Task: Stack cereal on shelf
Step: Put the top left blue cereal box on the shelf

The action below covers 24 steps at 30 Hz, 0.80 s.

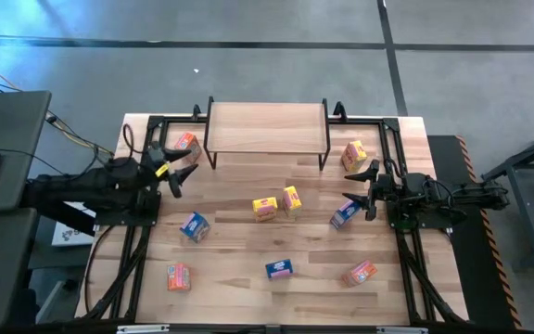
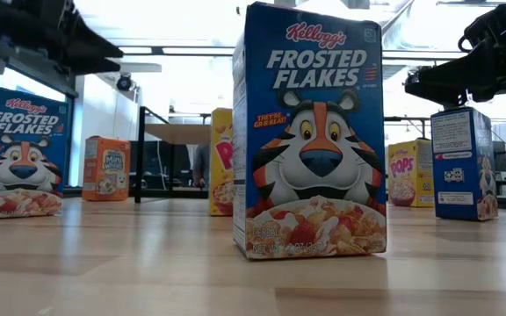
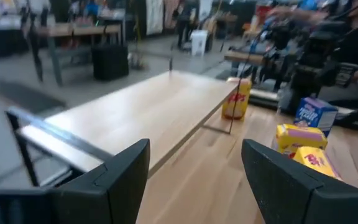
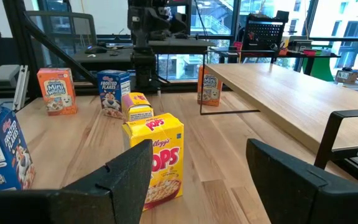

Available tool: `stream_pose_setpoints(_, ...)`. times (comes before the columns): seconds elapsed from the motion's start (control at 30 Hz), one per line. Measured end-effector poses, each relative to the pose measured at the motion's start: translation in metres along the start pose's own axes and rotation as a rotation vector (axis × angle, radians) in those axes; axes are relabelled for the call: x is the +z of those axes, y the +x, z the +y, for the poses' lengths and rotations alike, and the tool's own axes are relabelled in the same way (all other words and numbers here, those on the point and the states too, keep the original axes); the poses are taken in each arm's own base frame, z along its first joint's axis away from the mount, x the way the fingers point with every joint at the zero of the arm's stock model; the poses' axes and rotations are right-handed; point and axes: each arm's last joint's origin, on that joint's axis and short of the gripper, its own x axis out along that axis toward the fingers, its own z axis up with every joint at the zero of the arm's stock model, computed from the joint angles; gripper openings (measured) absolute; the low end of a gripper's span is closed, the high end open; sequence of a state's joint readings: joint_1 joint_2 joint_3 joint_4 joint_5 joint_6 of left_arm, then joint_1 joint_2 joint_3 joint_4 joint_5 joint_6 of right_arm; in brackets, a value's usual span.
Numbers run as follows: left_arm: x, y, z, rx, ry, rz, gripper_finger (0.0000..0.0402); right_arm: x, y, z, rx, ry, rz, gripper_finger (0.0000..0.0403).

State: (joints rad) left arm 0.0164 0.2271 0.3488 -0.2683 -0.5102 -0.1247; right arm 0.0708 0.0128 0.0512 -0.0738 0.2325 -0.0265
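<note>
Grey concrete floor surrounds a slatted wooden table [image 1: 276, 246] framed by black rails. At the table's far edge stands the shelf [image 1: 267, 128], a low platform with a light wood top and thin black legs; its top carries no boxes. All the cereal visible lies scattered on the table.

Orange-red boxes: one [image 1: 187, 145] near the shelf's left legs, one [image 1: 178, 276] at the near left, one [image 1: 361, 272] at the near right. Yellow boxes: a pair at mid-table, one [image 1: 265, 209] and its neighbour [image 1: 292, 199] close beside each other, and a third [image 1: 354, 153] just right of the shelf. Blue boxes: one [image 1: 194, 225] left of centre, one [image 1: 279, 269] toward the near edge, one [image 1: 345, 214] at the right.

Left end effector [image 1: 176, 167] hovers near the shelf's left end, close to the orange-red box there; its fingers [image 3: 120, 177] stand apart with nothing between them. Right end effector [image 1: 360, 186] hangs between the right-hand yellow and blue boxes; its fingers [image 4: 129, 174] are likewise apart and hold nothing, with the mid-table yellow box [image 4: 154, 155] ahead of them.
</note>
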Motion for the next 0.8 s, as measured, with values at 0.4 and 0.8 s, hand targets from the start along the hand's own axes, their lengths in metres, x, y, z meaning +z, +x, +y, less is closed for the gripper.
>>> stream_pose_setpoints(0.4,0.05,0.015,-0.022,0.122,-0.269,0.477,0.0246,0.0,0.0,0.0,0.0,0.0,0.0,0.0252)
stream_pose_setpoints(0.8,0.063,0.028,-0.058,0.194,-0.407,0.883,0.0246,0.0,0.0,0.0,0.0,0.0,0.0,0.0252)
